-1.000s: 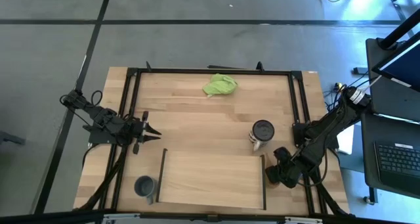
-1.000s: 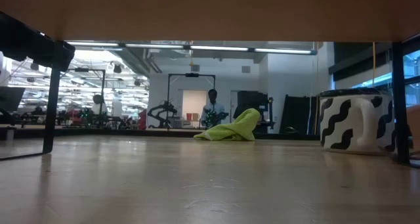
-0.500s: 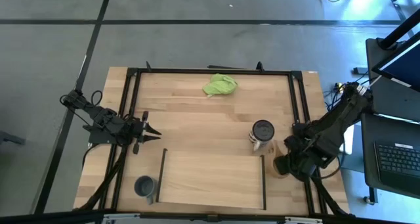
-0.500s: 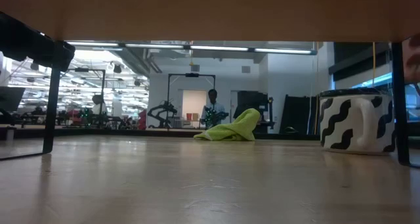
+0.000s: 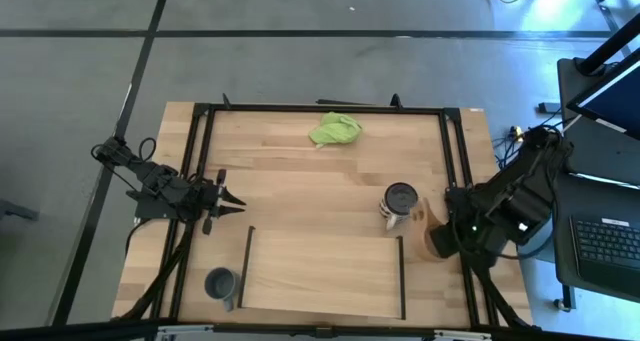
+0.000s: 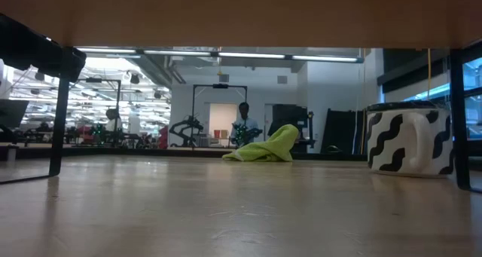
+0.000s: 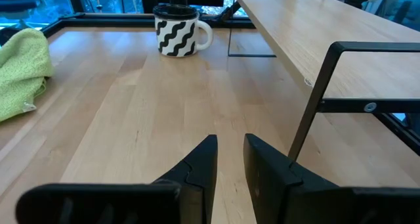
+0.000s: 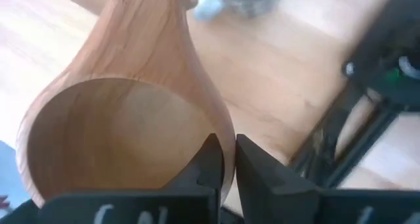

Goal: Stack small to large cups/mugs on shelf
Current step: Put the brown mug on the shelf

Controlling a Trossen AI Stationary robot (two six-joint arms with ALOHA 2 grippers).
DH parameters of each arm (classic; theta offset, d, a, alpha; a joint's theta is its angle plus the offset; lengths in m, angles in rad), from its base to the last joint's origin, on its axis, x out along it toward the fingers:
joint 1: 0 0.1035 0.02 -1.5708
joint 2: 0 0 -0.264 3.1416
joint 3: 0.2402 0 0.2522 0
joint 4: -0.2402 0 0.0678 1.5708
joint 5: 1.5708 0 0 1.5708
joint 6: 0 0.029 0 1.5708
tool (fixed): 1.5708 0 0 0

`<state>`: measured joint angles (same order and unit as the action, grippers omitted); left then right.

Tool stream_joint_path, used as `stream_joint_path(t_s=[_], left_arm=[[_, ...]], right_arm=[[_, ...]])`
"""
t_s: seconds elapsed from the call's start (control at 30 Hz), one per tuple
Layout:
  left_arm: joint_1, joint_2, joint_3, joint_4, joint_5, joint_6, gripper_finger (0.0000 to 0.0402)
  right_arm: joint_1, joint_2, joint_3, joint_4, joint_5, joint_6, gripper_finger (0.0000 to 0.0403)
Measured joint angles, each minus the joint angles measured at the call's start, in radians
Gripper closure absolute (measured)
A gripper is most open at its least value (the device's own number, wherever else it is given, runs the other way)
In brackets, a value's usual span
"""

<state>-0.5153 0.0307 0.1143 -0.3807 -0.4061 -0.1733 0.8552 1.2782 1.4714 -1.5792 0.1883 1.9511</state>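
The small tan wooden cup [image 5: 432, 236], smooth-grained and rounded with a tapering handle, is clamped by its rim in the right gripper [image 8: 224, 159] and has been raised since the earlier frames, now being held at the right of the high view just beside the black-and-white wavy-patterned mug [image 5: 398, 206]. The blue-grey mug [image 5: 220, 284] is seen at lower left beside the rectangular light-wood shelf [image 5: 320, 271] with thin black end bars. The left gripper [image 5: 232, 203] is kept at the table's [image 5: 300, 171] left edge, its fingers slightly parted and empty, while a crumpled lime-green cloth [image 5: 335, 130] lies at the upper centre.

Dark jointed arms [image 5: 165, 193], black cables.
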Motion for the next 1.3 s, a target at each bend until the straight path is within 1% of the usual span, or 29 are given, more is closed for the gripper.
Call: stream_joint_path(t_s=[0.13,0.23,0.4,0.5,0.6,0.77,0.93,1.03,1.17,1.3], left_arm=[[0.0,0.0,0.0,0.0,0.0,0.0,0.0332],[0.0,0.0,0.0,0.0,0.0,0.0,0.0332],[0.0,0.0,0.0,0.0,0.0,0.0,0.0332],[0.0,0.0,0.0,0.0,0.0,0.0,0.0332],[0.0,0.0,0.0,0.0,0.0,0.0,0.0332],[0.0,0.0,0.0,0.0,0.0,0.0,0.0332],[0.0,0.0,0.0,0.0,0.0,0.0,0.0332],[0.0,0.0,0.0,0.0,0.0,0.0,0.0332],[0.0,0.0,0.0,0.0,0.0,0.0,0.0332],[0.0,0.0,0.0,0.0,0.0,0.0,0.0332]], right_arm=[[-0.04,0.029,0.038,0.018,0.029,-0.095,0.0371],[-0.068,0.054,0.063,0.07,0.036,-0.215,0.0372],[-0.121,0.072,0.103,0.119,0.153,-0.439,0.0373],[-0.159,0.073,0.121,0.135,0.187,-0.579,0.0373],[-0.193,0.073,0.129,0.179,0.207,-0.774,0.0373],[-0.224,0.077,0.128,0.245,0.197,-1.206,0.0371],[-0.262,0.078,0.127,0.346,0.106,-1.563,0.0371],[-0.28,0.078,0.127,0.4,0.083,-1.724,0.037],[-0.308,0.086,0.127,0.456,0.068,-1.887,0.0366],[-0.326,0.138,0.127,0.501,0.028,-2.032,0.0365]])
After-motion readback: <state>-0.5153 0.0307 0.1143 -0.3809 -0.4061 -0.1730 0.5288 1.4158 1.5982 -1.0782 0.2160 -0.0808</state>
